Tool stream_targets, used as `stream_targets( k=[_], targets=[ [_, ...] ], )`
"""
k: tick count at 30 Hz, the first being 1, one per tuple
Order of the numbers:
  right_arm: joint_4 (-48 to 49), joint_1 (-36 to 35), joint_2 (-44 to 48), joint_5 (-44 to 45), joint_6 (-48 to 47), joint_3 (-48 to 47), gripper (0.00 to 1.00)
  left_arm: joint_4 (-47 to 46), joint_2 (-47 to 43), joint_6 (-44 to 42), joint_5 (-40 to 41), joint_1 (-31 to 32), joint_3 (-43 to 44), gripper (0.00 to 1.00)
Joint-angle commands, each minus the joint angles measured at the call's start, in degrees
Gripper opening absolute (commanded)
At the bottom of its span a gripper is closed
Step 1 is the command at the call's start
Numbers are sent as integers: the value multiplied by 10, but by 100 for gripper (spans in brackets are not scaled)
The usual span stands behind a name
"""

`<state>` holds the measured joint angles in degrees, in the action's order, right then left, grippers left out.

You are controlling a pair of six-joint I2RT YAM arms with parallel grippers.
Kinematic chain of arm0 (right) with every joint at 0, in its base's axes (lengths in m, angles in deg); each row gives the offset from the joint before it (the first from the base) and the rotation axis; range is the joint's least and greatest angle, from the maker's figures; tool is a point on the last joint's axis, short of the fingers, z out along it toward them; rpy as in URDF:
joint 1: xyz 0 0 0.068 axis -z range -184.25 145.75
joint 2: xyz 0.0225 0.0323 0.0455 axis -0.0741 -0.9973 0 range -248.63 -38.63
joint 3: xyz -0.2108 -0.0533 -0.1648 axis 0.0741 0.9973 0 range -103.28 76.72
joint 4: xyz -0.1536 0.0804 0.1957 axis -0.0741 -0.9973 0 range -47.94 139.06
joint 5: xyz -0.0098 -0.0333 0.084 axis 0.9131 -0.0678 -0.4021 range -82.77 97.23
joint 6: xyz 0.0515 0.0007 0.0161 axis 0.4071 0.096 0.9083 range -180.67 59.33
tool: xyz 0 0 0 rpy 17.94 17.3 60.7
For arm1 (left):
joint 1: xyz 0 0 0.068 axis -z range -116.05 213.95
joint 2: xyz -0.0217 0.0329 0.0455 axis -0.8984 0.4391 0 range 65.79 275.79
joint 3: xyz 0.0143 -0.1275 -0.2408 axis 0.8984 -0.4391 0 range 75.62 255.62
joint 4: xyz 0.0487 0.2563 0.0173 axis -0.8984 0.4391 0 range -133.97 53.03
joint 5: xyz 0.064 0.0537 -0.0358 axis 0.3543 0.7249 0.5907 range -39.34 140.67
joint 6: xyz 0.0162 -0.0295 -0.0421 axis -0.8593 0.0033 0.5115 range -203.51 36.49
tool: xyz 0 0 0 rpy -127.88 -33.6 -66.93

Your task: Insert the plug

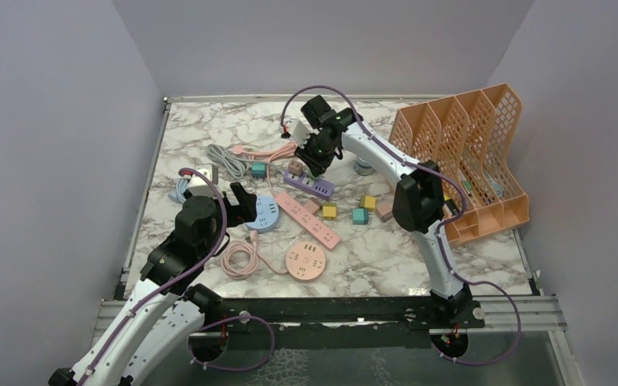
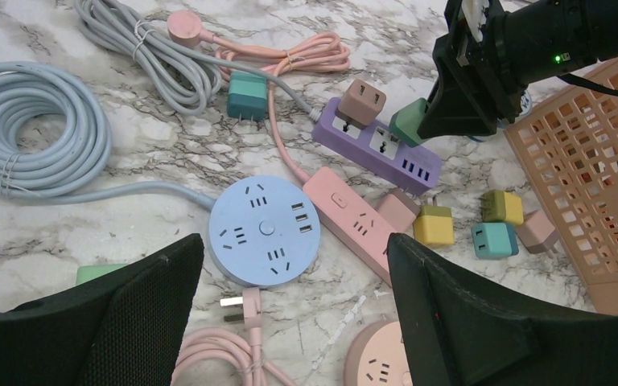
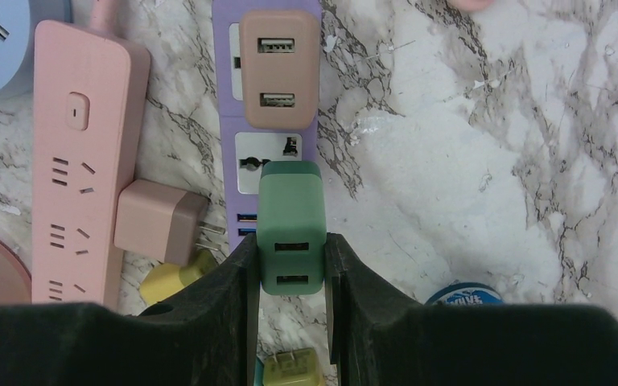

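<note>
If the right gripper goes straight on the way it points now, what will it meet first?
Probably the purple power strip: the green adapter held in the right gripper points at its free socket, beside the brown adapter, and would touch there first. The gap is unclear.

The green plug, a rounded block with two USB ports on its back, is pinched by the right gripper over the purple power strip. Its prongs are hidden. The strip lies flat, with the plug toward its 6 o'clock end in the right wrist view.
</note>
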<state>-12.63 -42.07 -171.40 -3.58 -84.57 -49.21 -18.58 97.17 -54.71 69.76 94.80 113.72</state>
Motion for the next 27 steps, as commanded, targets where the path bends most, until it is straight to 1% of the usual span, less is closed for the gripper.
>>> stream_targets(
  k=[1,10,14,18,23,25,27],
  targets=[
    [-14,-12,-40,-28,-32,5,3,-3,-2,-2,0,-1,9,87],
    [14,-14,-36,-66,-21,12,5,-3,4,-3,-2,-1,9,87],
    [21,-14,-47,-54,-2,-5,6,-3,3,-3,-1,-1,8,87],
    [6,-14,-66,-39,6,-21,8,-3,0,-2,-1,0,7,87],
    [0,-14,-75,-11,13,-17,11,-3,2,-1,-2,-1,8,87],
    [0,-14,-81,0,17,-19,11,-3,3,-1,-1,-1,8,87],
    [-2,-15,-87,9,18,-19,9,-3,5,-1,-1,-1,8,87]
  ],
)
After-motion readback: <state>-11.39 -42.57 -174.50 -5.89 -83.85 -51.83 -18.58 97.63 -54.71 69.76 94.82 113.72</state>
